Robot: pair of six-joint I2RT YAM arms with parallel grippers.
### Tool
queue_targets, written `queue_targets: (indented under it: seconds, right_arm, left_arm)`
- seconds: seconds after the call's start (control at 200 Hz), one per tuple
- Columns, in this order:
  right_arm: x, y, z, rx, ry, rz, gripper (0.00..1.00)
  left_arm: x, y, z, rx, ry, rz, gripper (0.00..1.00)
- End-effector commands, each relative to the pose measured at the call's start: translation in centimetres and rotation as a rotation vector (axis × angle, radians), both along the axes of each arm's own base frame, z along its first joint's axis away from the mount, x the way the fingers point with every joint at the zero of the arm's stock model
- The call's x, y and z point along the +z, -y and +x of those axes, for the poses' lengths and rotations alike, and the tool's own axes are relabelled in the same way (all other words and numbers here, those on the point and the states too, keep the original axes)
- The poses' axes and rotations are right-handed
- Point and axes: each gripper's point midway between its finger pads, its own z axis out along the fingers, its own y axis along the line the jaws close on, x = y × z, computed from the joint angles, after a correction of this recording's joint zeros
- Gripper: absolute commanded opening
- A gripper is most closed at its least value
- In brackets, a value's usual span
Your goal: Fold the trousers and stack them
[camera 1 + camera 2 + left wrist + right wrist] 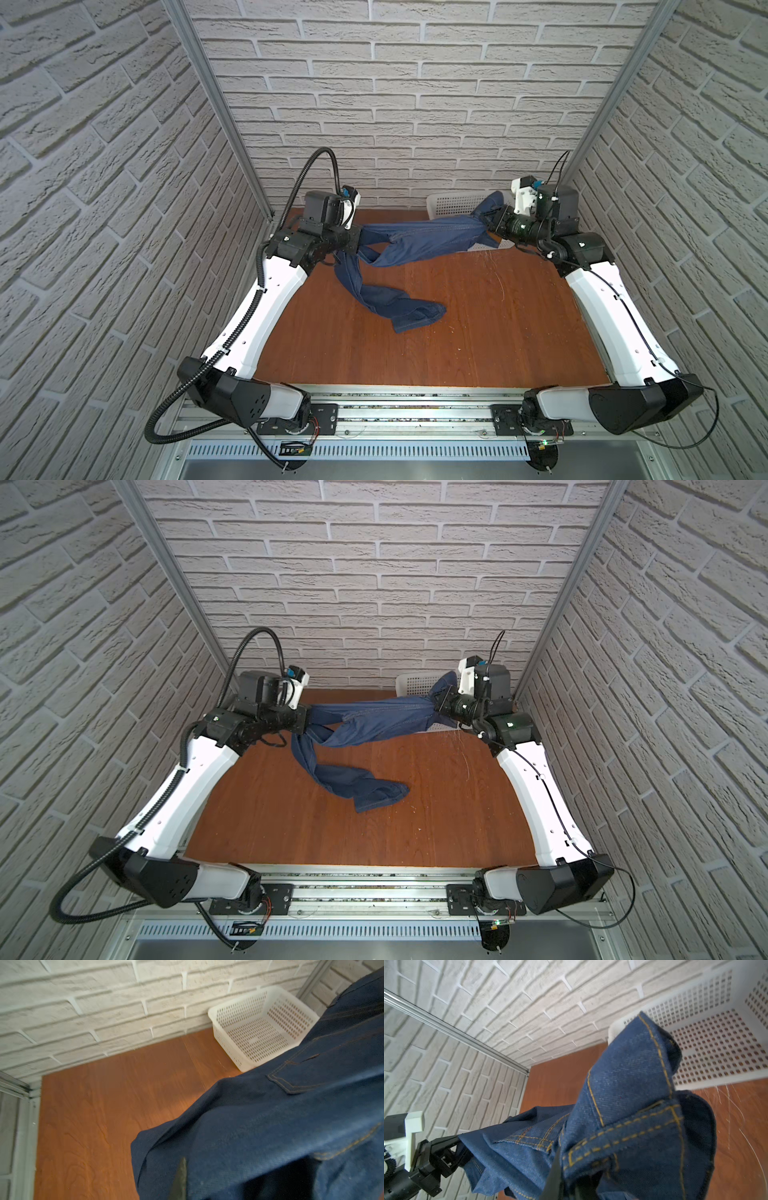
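The trousers point(424, 241) point(374, 723) are dark blue denim jeans, stretched in the air between both grippers at the far side of the table. My left gripper point(358, 246) point(308, 726) is shut on the leg part. My right gripper point(489, 222) point(436, 704) is shut on the waist end, by the waistband with its yellow stitching point(623, 1136). The legs point(399, 307) hang from the left end and lie crumpled on the table. In each wrist view, denim point(259, 1126) covers the jaws and only one dark finger point(181, 1176) point(555, 1174) shows.
A white perforated basket point(453, 203) point(415, 683) point(257, 1024) point(716, 1043) stands at the back right against the brick wall, partly behind the stretched cloth. The wooden table point(478, 332) is walled on three sides. The left gripper point(452, 1147) shows in the right wrist view.
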Motion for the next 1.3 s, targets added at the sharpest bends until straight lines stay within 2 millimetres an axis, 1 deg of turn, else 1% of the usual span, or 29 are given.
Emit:
queue_targets:
  seconds: [0.0,0.015,0.03,0.035,0.08,0.09,0.115,0.175,0.22,0.29,0.34,0.37,0.375,0.38,0.39,0.395,0.405,0.425,0.44,0.505,0.59,0.665,0.75,0.82,0.885,0.97,1.08,1.23,1.295]
  right_arm:
    - [-5.1,8.2,-1.2,-0.263,-0.092,-0.177,0.05]
    - [-6.0,8.5,-1.6,-0.27,-0.107,-0.184,0.06]
    - [-6.2,8.6,-1.8,-0.274,-0.11,-0.187,0.06]
    - [-6.7,8.8,-1.9,-0.278,-0.121,-0.191,0.06]
    - [-8.3,9.5,-2.7,-0.305,-0.152,-0.208,0.06]
    - [-8.7,9.8,-3.0,-0.314,-0.16,-0.214,0.06]
    - [-9.5,10.1,-3.4,-0.325,-0.178,-0.223,0.06]
    - [-11.8,10.8,-4.7,-0.353,-0.231,-0.248,0.05]
    - [-13.4,11.2,-5.7,-0.372,-0.281,-0.261,0.06]
    - [-15.7,11.4,-7.3,-0.386,-0.357,-0.264,0.08]
    - [-17.1,11.1,-8.6,-0.382,-0.407,-0.254,0.17]
    - [-17.8,11.0,-9.3,-0.378,-0.431,-0.245,0.28]
    - [-17.8,11.0,-9.3,-0.378,-0.431,-0.245,0.28]
    - [-18.0,10.9,-9.6,-0.378,-0.44,-0.245,0.33]
    - [-18.1,10.9,-9.8,-0.379,-0.444,-0.245,0.37]
    - [-18.1,10.9,-9.8,-0.379,-0.444,-0.245,0.37]
    - [-18.3,11.0,-10.1,-0.383,-0.455,-0.245,0.42]
    - [-18.4,11.0,-10.6,-0.386,-0.464,-0.245,0.47]
    - [-18.5,11.0,-10.9,-0.387,-0.471,-0.243,0.51]
    - [-18.1,11.2,-12.2,-0.405,-0.478,-0.245,0.6]
    - [-16.5,11.3,-12.9,-0.431,-0.442,-0.229,0.66]
    - [-14.9,11.6,-12.8,-0.466,-0.399,-0.207,0.7]
    - [-13.1,11.5,-11.6,-0.467,-0.33,-0.187,0.72]
    - [-12.6,11.2,-10.4,-0.458,-0.313,-0.17,0.71]
    - [-12.8,11.2,-9.5,-0.462,-0.336,-0.16,0.71]
    - [-13.8,11.1,-8.1,-0.46,-0.391,-0.159,0.71]
    - [-16.2,11.1,-6.5,-0.449,-0.488,-0.182,0.71]
    - [-19.8,11.5,-4.9,-0.456,-0.619,-0.216,0.74]
    - [-20.9,11.4,-4.1,-0.451,-0.649,-0.216,0.75]
  left_arm:
    - [-5.1,-5.3,-1.8,0.201,-0.097,0.092,0.0]
    - [-5.6,-5.2,-2.1,0.202,-0.105,0.087,0.0]
    - [-6.4,-5.1,-2.5,0.2,-0.121,0.084,0.0]
    - [-6.7,-5.0,-2.6,0.198,-0.128,0.083,0.0]
    - [-8.8,-4.6,-3.8,0.192,-0.167,0.072,0.0]
    - [-9.0,-4.5,-4.0,0.192,-0.169,0.067,0.0]
    - [-10.2,-4.1,-4.7,0.183,-0.193,0.063,0.01]
    - [-12.3,-3.5,-6.4,0.178,-0.238,0.051,0.05]
    - [-13.6,-2.9,-7.5,0.175,-0.271,0.034,0.08]
    - [-14.8,-2.0,-9.3,0.163,-0.306,0.004,0.15]
    - [-15.3,-1.9,-10.4,0.17,-0.324,-0.01,0.2]
    - [-15.5,-1.9,-11.1,0.18,-0.337,-0.025,0.27]
    - [-15.6,-1.9,-11.2,0.181,-0.338,-0.027,0.29]
    - [-15.6,-2.0,-11.2,0.182,-0.339,-0.028,0.3]
    - [-15.6,-2.0,-11.4,0.185,-0.342,-0.033,0.34]
    - [-15.6,-2.0,-11.5,0.187,-0.344,-0.035,0.36]
    - [-15.7,-2.1,-11.8,0.191,-0.347,-0.039,0.4]
    - [-15.7,-2.2,-12.1,0.198,-0.35,-0.046,0.48]
    - [-15.6,-2.4,-12.4,0.203,-0.352,-0.051,0.51]
    - [-15.1,-2.9,-13.4,0.221,-0.349,-0.076,0.59]
    - [-14.0,-3.8,-14.0,0.247,-0.321,-0.086,0.68]
    - [-13.0,-4.3,-13.9,0.268,-0.298,-0.086,0.71]
    - [-12.7,-4.4,-13.4,0.284,-0.285,-0.076,0.72]
    - [-12.8,-4.0,-12.7,0.28,-0.283,-0.079,0.72]
    - [-13.0,-3.5,-12.0,0.283,-0.287,-0.083,0.71]
    - [-13.1,-2.8,-11.1,0.278,-0.28,-0.102,0.7]
    - [-13.6,-2.1,-10.3,0.273,-0.288,-0.114,0.71]
    - [-14.6,-2.2,-10.1,0.289,-0.307,-0.093,0.73]
    - [-14.9,-2.5,-10.2,0.3,-0.309,-0.081,0.74]
